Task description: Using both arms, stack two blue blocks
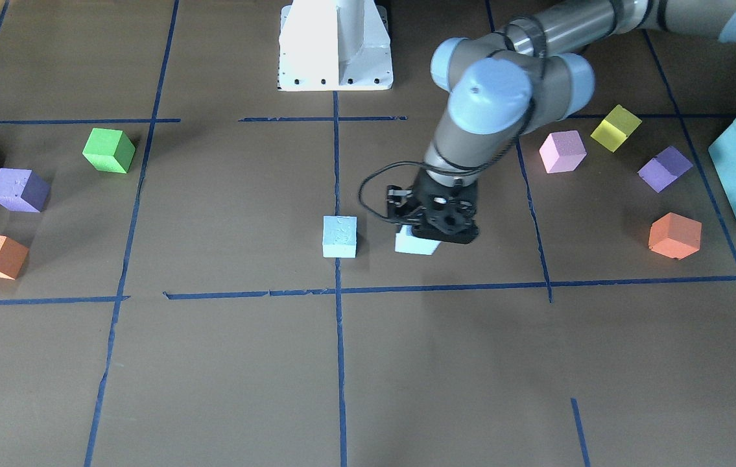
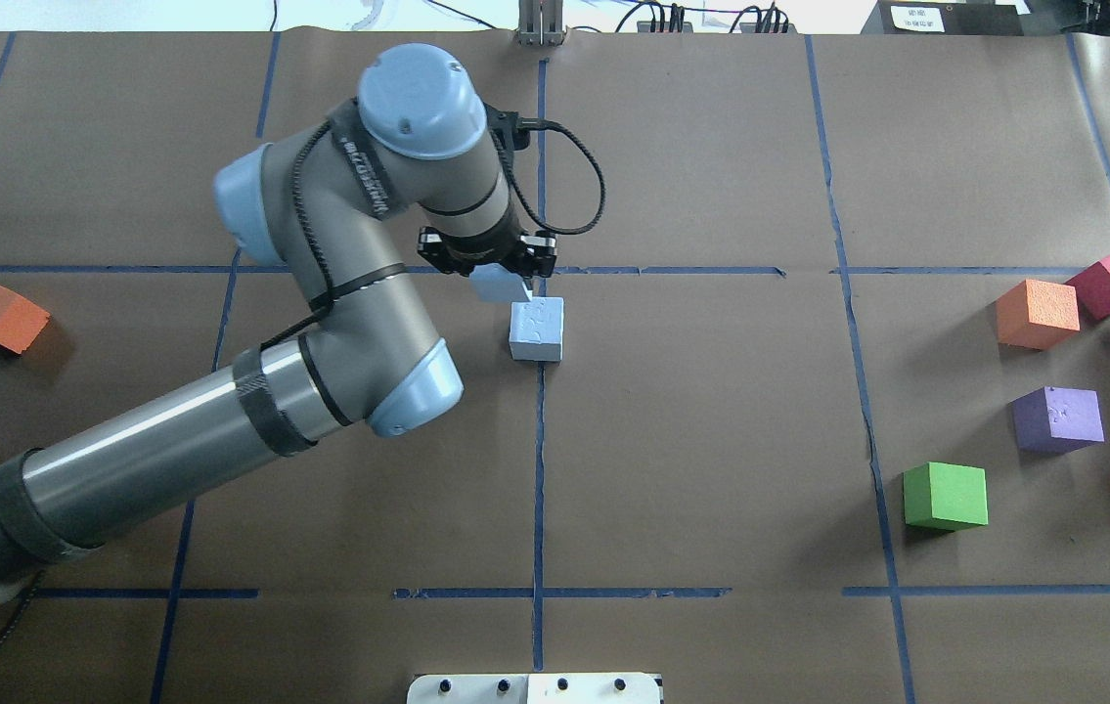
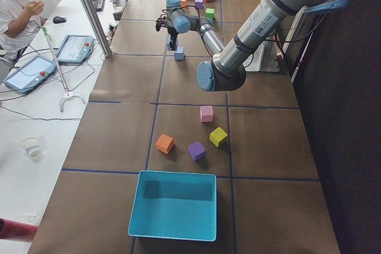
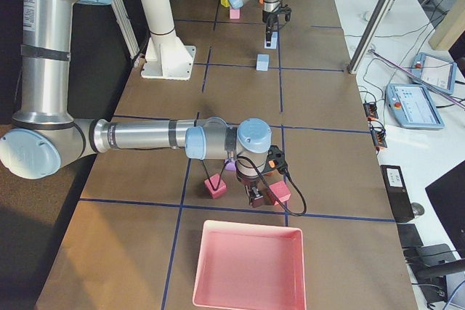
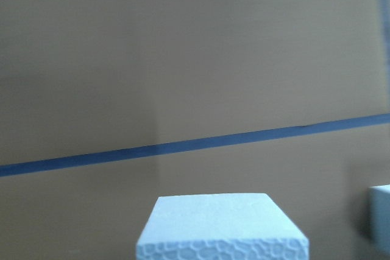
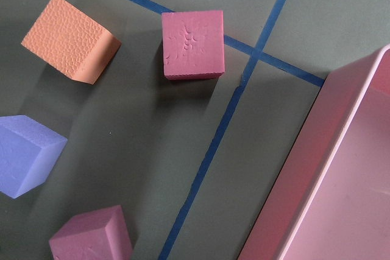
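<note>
- So, the left arm (image 2: 173, 440) reaches over the middle of the desk (image 1: 225, 363), with the left claw (image 1: 429, 226) pointing straight down.
- That claw is pinching the held blue block (image 1: 414, 245) from above, and only the lower part of the cube pokes out under the black fingers.
- It's hard to tell whether this cube sits on the desk or hangs a touch above it; the overhead view suggests lifted, maybe.
- The loose blue block (image 1: 340, 236) sits flat on the desk right on the blue tape line (image 1: 340, 363), just beside the held one with a small gap between them.
- In the left wrist view the held cube fills the bottom centre, and a sliver of the other one shows at the right edge.
- The right arm (image 4: 138, 136) is well away at the far end, with the right claw (image 4: 254, 195) high over a bunch of cubes next to the pink tray (image 4: 247, 270).
- That claw is spread open; its wrist view only shows an orange cube (image 6: 70, 38), a pink cube (image 6: 193, 44) and the tray edge.
</note>
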Available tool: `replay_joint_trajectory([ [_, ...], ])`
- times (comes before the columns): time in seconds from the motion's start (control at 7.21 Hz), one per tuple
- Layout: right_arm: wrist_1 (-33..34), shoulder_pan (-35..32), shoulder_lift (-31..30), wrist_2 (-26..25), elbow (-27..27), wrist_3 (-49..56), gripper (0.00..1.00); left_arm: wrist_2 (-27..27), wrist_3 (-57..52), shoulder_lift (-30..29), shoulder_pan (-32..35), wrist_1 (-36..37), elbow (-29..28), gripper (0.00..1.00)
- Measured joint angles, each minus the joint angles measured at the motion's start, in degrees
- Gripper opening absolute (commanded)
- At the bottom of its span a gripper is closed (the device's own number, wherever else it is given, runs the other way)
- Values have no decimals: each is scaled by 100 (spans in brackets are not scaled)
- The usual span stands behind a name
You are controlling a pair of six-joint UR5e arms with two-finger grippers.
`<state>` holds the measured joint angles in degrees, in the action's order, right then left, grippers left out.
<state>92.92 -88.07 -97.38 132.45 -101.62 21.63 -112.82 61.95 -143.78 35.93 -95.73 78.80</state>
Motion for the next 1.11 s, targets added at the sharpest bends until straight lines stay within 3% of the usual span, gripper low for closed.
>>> replay_joint_trajectory([
  [0.14,4,0,0,0,4,-1,100,103,83,-218,-130,4,-281,17],
  [0.69,5,0,-7,0,3,-1,100,154,124,-293,-293,369,-384,21],
  [0.83,6,0,-8,0,2,-1,100,157,125,-285,-295,430,-372,34],
  [0.97,6,0,-11,0,2,-1,100,156,125,-273,-295,455,-369,54],
  [1.11,7,0,-14,0,2,-1,100,149,127,-269,-292,454,-368,95],
])
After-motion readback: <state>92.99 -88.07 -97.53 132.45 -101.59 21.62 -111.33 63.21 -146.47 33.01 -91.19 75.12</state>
